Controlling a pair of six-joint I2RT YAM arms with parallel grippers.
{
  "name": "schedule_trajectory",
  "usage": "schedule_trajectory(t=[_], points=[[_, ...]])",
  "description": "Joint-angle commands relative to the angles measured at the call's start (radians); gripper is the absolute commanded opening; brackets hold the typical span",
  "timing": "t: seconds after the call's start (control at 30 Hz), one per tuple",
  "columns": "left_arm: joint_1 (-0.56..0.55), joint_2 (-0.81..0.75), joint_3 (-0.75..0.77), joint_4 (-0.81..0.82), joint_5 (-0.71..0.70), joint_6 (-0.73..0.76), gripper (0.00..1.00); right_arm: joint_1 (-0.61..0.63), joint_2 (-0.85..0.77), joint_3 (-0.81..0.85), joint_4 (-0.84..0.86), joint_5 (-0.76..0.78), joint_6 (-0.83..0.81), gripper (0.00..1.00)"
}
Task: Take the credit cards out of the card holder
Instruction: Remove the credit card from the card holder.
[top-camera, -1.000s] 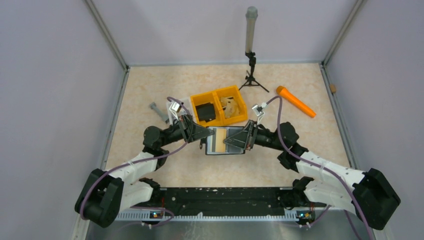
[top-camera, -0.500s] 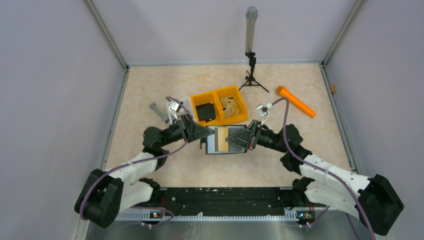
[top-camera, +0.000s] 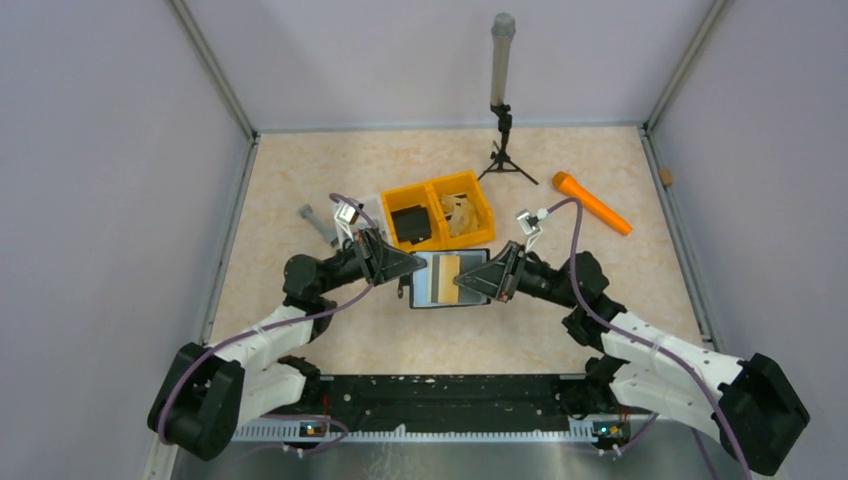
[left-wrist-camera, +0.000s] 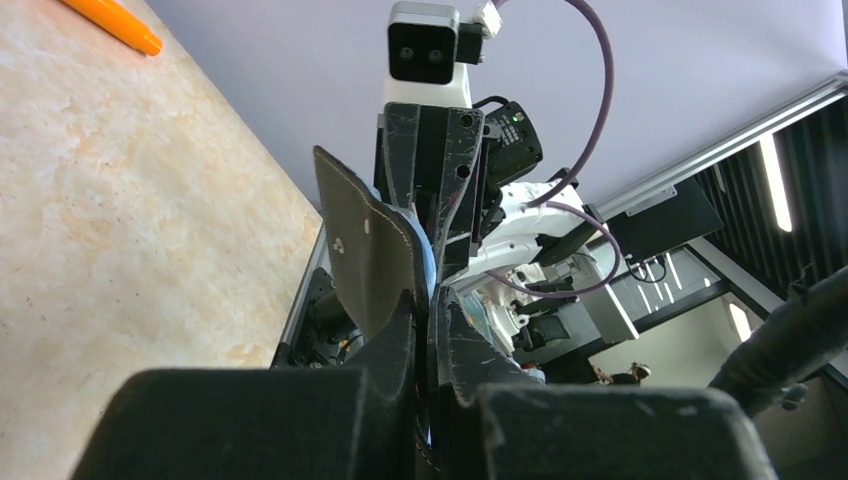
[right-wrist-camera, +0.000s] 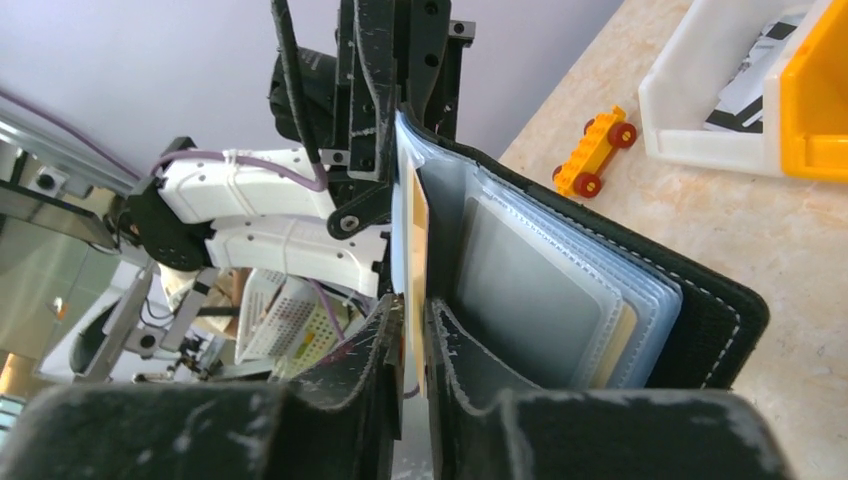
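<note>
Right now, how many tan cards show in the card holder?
2: one tan card in the right claw, one behind the clear sleeves. More may be hidden.

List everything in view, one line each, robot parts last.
card holder: one, black with pale blue sleeves, open between the grippers
credit card: two showing, tan, one in the right gripper, one in the sleeves
bin: one, yellow, two compartments, behind the holder
block: one, black, bin's left compartment
tool: one, orange, far right
bolt: one, grey, left of bin
tripod stand: one, black with grey tube, back
toy car: one, yellow with red wheels, beside white tray
left gripper: one, black, shut on card holder
right gripper: one, black, shut on credit card
</note>
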Motion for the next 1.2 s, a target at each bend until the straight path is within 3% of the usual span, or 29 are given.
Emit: schedule_trajectory(t=[0.0, 0.2, 0.47, 0.6, 0.83, 1.0, 1.17], points=[[0.005, -0.02, 0.004, 0.055, -0.006, -0.013, 0.0, -0.004, 0.055, 0.019, 0.122, -0.053, 0.013, 0.21], [0.005, -0.021, 0.004, 0.065, -0.007, -0.028, 0.0, -0.004, 0.088, 0.019, 0.169, -0.057, 0.024, 0.32], [0.004, -0.003, -0.002, 0.098, -0.008, -0.041, 0.0, -0.004, 0.11, 0.02, 0.227, -0.067, 0.04, 0.29], [0.004, 0.024, -0.005, 0.174, -0.006, -0.083, 0.0, -0.004, 0.119, 0.015, 0.234, -0.058, 0.042, 0.37], [-0.009, 0.094, -0.005, 0.361, -0.005, -0.186, 0.0, -0.004, 0.161, 0.005, 0.317, -0.066, 0.084, 0.39], [-0.013, 0.108, -0.005, 0.369, -0.003, -0.181, 0.0, -0.004, 0.187, 0.009, 0.373, -0.083, 0.117, 0.28], [-0.013, 0.096, -0.008, 0.348, -0.004, -0.16, 0.0, -0.004, 0.17, 0.008, 0.365, -0.072, 0.13, 0.04]])
